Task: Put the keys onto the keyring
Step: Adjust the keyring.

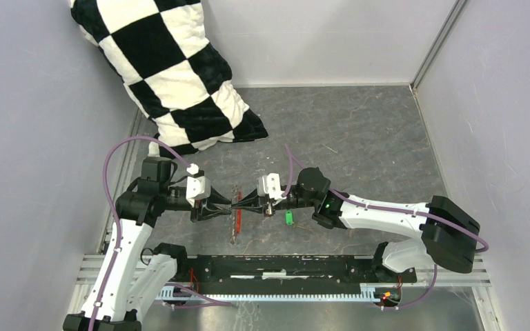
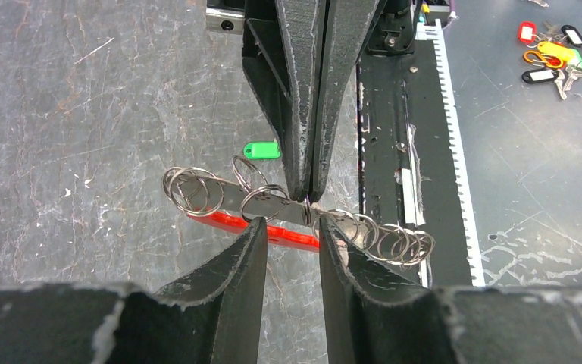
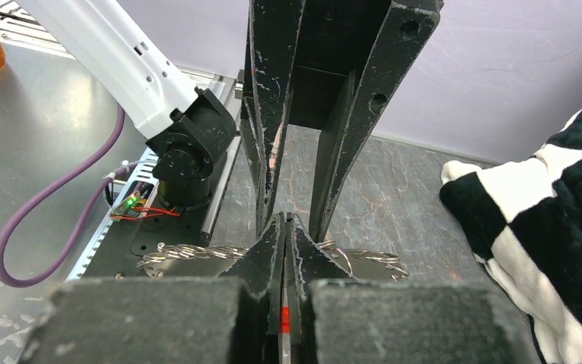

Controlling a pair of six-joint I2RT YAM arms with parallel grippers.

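The keyring (image 2: 223, 195) is a flat silvery strip strung with several rings, and a red tag (image 2: 231, 221) lies under it. My right gripper (image 2: 308, 196) comes in from the far side and is shut on its middle; metal and a bit of red show between its jaws (image 3: 284, 220). My left gripper (image 2: 291, 227) is open, its fingertips (image 2: 256, 231) against the strip on either side of the right one's tips. One key with a green head (image 2: 261, 149) lies on the table just beyond. From above, both grippers meet over the red tag (image 1: 237, 222), the green key (image 1: 288, 218) to its right.
A black-and-white checkered pillow (image 1: 172, 69) fills the far left corner. The black base rail (image 1: 283, 265) runs along the near edge. A bunch of coloured key tags (image 2: 553, 57) lies on the metal surface past the rail. Grey walls close in on three sides.
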